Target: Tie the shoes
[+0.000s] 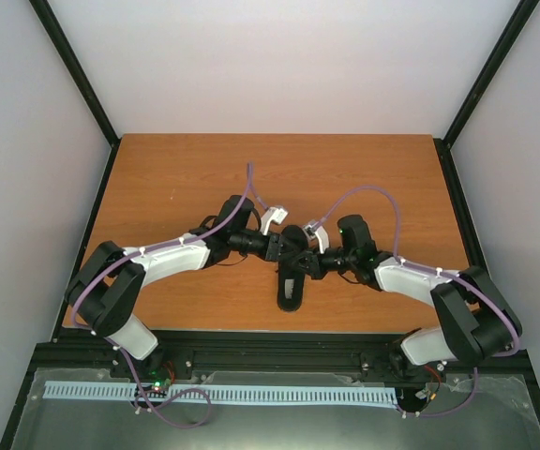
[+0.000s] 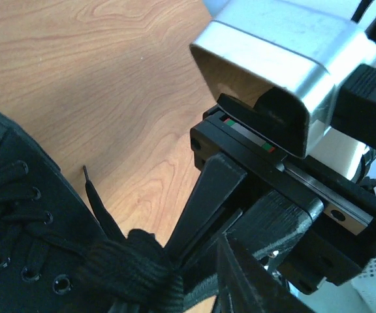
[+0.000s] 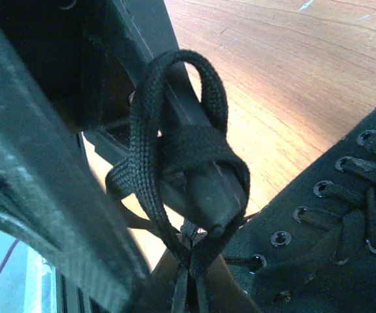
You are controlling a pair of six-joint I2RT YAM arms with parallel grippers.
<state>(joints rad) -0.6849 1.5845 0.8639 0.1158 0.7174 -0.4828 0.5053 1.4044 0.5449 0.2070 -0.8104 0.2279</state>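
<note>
The black shoe (image 1: 291, 289) lies on the wooden table (image 1: 176, 178), toe toward the far edge. Both grippers meet over its laces. My right gripper looks shut, and a loop of black lace (image 3: 175, 130) is wound round its closed fingers (image 3: 204, 189) in the right wrist view. In the left wrist view the laces bunch into a knot-like wad (image 2: 132, 264) beside the eyelets of the shoe (image 2: 12, 215), and a loose lace end (image 2: 90, 189) lies on the wood. My left gripper stands open, with one finger (image 2: 207, 195) reaching down to the wad.
White walls with black corner posts enclose the table on three sides. A black rail with a pale slotted strip (image 1: 214, 392) runs along the near edge by the arm bases. Purple cables (image 1: 251, 187) arc above both wrists.
</note>
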